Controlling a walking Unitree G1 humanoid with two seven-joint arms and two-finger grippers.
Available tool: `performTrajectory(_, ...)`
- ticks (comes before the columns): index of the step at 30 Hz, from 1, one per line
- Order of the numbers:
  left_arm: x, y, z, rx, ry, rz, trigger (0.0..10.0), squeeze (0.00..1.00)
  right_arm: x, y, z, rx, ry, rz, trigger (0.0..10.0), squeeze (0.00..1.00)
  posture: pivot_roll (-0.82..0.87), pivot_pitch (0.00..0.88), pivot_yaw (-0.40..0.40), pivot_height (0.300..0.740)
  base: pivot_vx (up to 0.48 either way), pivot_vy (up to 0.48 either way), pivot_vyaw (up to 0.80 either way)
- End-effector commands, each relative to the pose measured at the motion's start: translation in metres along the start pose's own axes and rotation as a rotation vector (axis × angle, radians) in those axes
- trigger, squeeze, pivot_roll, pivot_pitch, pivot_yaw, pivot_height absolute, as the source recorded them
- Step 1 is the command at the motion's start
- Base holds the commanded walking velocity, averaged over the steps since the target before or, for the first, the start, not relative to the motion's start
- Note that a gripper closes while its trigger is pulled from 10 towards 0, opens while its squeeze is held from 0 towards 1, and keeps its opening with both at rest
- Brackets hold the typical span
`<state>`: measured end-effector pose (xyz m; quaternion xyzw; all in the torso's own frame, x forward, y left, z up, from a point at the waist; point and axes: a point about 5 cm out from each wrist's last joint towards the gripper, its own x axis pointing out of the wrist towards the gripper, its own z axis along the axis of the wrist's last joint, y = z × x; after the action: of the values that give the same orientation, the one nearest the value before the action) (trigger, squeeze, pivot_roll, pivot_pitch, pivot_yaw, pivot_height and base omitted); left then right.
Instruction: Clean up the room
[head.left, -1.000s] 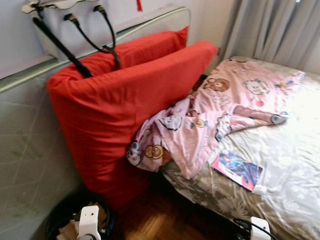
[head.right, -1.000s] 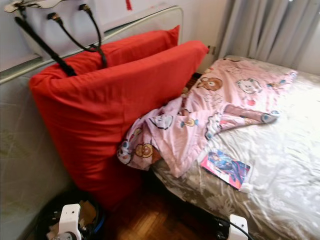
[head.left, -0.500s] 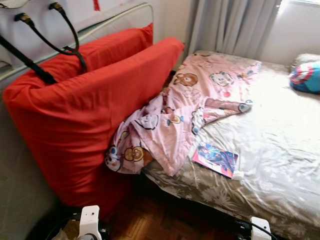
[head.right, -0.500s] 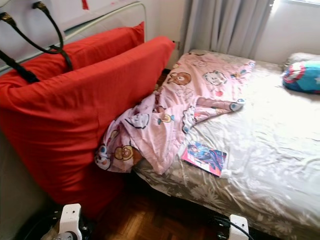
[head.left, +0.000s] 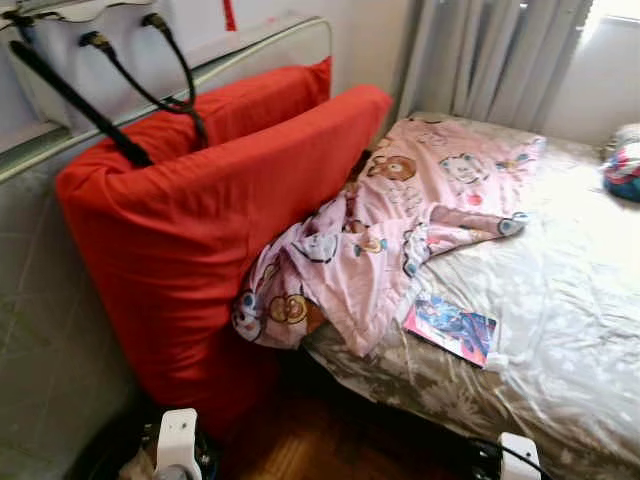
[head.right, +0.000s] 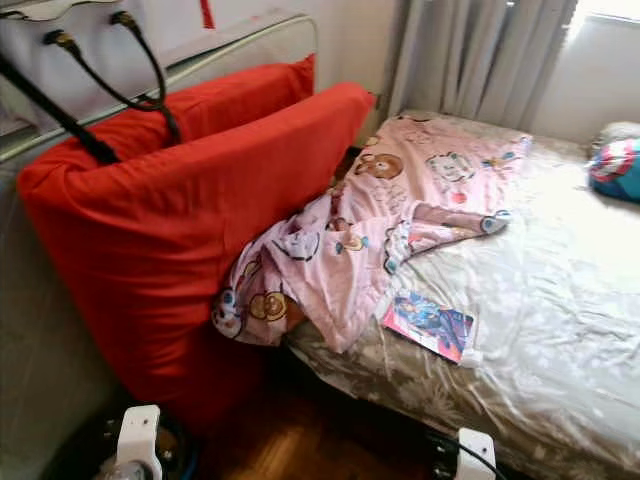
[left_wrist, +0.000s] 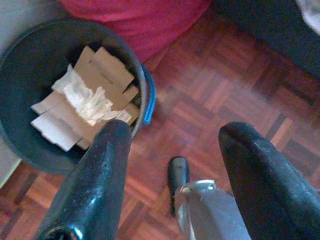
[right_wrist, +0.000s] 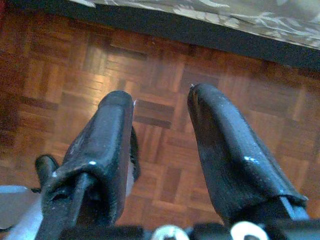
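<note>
A pink cartoon-print blanket (head.left: 400, 230) lies crumpled across the near corner of the bed (head.left: 570, 300) and hangs over its edge. A colourful booklet (head.left: 452, 328) lies flat on the sheet beside it. A big folded red mattress leans against the headboard rail to the left. A dark bin (left_wrist: 25, 65) holding cardboard and crumpled paper (left_wrist: 87, 97) stands on the floor by the mattress. My left gripper (left_wrist: 175, 135) hangs open next to the bin, holding nothing. Over bare parquet by the bed's edge, my right gripper (right_wrist: 161, 97) hangs open too.
A white handbag with black straps (head.left: 130, 90) hangs over the rail above the mattress. A blue and red object (head.left: 625, 170) sits at the bed's far right. Grey curtains (head.left: 500, 60) close off the back. Parquet floor (right_wrist: 165, 55) runs between the mattress and the bed.
The view swung right and has since swung part of the way back to the left, so the camera moved. The things on the bed stay as they were, but both hanging arms have shifted a little.
</note>
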<state>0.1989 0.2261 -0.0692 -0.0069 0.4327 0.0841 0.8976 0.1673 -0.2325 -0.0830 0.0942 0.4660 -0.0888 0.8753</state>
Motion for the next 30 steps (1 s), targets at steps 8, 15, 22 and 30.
performTrajectory(8,0.0004,-0.0028,0.0009,0.009,-0.001,0.002,10.0,0.0,-0.0011,-0.0046,-0.0013,-0.008,0.009,-0.01,10.0,0.0,0.16,0.0,-0.033,0.74,0.0,0.0,-0.71)
performTrajectory(15,0.0004,-0.0023,0.0007,0.027,0.0,-0.002,10.0,0.0,-0.0011,-0.0042,-0.0021,-0.01,0.012,-0.009,10.0,0.0,0.16,0.0,-0.031,0.74,0.0,0.0,-0.66)
performTrajectory(22,0.0005,-0.0027,0.0008,0.017,0.004,-0.007,10.0,0.0,-0.001,-0.0047,-0.0008,0.004,-0.002,-0.019,10.0,0.0,0.16,0.0,-0.031,0.74,0.0,0.0,-0.19)
performTrajectory(30,0.0006,-0.0026,0.002,-0.005,-0.006,-0.002,10.0,0.0,-0.0009,-0.0042,0.0001,0.01,-0.006,-0.016,10.0,0.0,0.17,0.0,-0.033,0.74,0.0,0.0,0.0)
